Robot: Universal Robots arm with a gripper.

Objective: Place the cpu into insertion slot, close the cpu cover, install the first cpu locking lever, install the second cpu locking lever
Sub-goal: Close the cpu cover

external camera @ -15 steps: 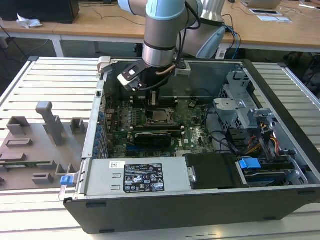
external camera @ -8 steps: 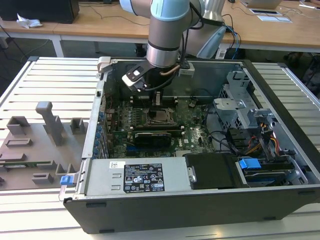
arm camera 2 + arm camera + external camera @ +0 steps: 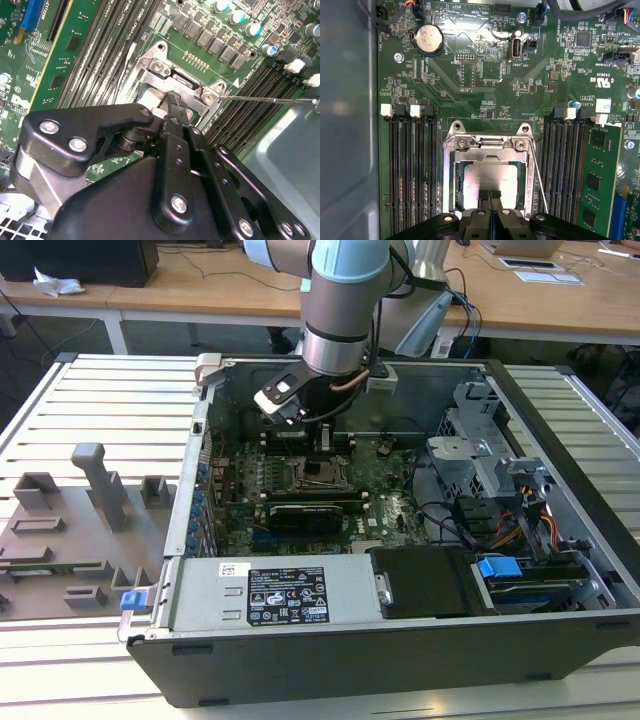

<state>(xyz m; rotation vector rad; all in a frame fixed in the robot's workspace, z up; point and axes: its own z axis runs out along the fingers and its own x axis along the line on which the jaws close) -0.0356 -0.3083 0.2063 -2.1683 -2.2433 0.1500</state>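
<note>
While the arm is held over the open case, setting: a grey plastic fixture board (image 3: 60,540) lies at the exterior view's left. A black metal computer case (image 3: 400,660) is laid open beside it, with a silver drive cage (image 3: 480,455) fitted towards the right.
Grip: the black two-fingered gripper (image 3: 490,194) is held low over the socket. Its fingers are seen pressed together with nothing clamped between them, and contact with the chip cannot be told.
Seated: the cpu (image 3: 487,180), a small flat square chip with a pale silver top, is seen lying in the small square dark insertion slot (image 3: 322,473). Long black memory slots (image 3: 412,170) are ranged on either side, and a green memory card (image 3: 600,180) is fitted further over.
Over it: the cpu cover (image 3: 490,156), a thin silver-grey metal frame plate, is judged to be down, with the chip framed in its window.
Beside it: a thin wire locking lever (image 3: 538,175) is seen along the frame and is judged unlatched.
Done: the placing, and probably the closing.
Left: both levers, as far as can be told.
</note>
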